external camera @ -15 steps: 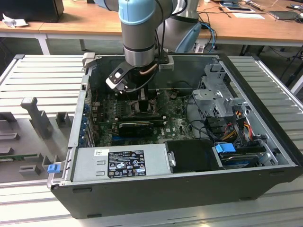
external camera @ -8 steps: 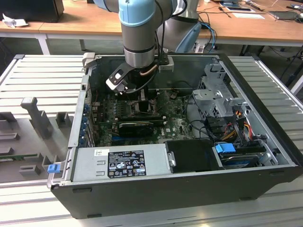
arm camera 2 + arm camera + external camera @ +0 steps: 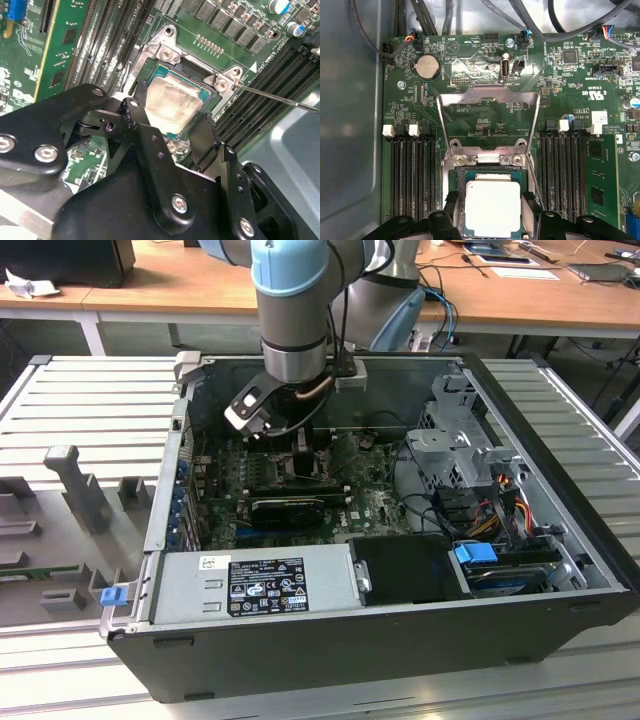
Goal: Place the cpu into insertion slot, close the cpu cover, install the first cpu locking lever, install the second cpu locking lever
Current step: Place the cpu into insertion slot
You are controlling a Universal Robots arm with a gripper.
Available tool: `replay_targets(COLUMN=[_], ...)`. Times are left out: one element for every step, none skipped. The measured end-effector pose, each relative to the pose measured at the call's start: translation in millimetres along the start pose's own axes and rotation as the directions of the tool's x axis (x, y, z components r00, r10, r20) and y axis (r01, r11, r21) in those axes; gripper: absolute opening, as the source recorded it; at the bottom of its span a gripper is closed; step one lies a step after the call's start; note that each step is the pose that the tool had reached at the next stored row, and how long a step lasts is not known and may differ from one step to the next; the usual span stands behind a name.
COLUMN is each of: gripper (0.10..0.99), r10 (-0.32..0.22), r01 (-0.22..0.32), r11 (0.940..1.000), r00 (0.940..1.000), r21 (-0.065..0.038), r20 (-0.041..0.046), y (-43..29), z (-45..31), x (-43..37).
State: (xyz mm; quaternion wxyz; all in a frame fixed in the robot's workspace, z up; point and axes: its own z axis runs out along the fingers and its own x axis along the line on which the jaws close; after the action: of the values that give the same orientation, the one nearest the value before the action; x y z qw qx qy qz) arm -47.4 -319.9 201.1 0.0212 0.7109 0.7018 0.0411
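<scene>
Black two-finger pincer (image 3: 490,220) spread wide either side of flat square grey-topped cpu (image 3: 492,206) seated in mobo socket, holding nothing; thin silver cpu cover frame (image 3: 488,97) flipped up open.

Arm (image 3: 292,300): we note pale blue joint covers over silver-grey tubing.
Gripper (image 3: 167,127): we record matte black linkage plates, silver hex screws.
Wrist cable (image 3: 318,390): copper-toned.
</scene>
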Motion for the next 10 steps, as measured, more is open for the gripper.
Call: replay_targets(gripper=[0.6,0.6,0.6,0.6,0.6,0.6,0.6,0.6,0.6,0.6], r10=[-0.005,-0.008,-0.009,-0.009,-0.009,-0.009,-0.009,-0.009,-0.009,-0.009], r01=[0.005,0.008,0.009,0.009,0.009,0.009,0.009,0.009,0.009,0.009], r11=[1.0,1.0,1.0,1.0,1.0,1.0,1.0,1.0,1.0,1.0], r00=[1.0,1.0,1.0,1.0,1.0,1.0,1.0,1.0,1.0,0.9999], r21=[0.0,0.0,0.0,0.0,0.0,0.0,0.0,0.0,0.0,0.0], r20=[-0.0008,-0.0012,-0.0013,-0.0005,0.0019,0.0021,0.0024,0.003,0.0038,0.0063], y=[0.2,0.3,0.3,0.4,0.5,0.6,0.7,0.9,1.2,1.6], z=[0.4,0.5,0.4,-0.6,-2.7,-3.6,-4.7,-7.1,-9.7,-13.8], x=[1.6,1.8,1.8,1.9,1.9,2.0,2.0,2.0,2.1,2.2])
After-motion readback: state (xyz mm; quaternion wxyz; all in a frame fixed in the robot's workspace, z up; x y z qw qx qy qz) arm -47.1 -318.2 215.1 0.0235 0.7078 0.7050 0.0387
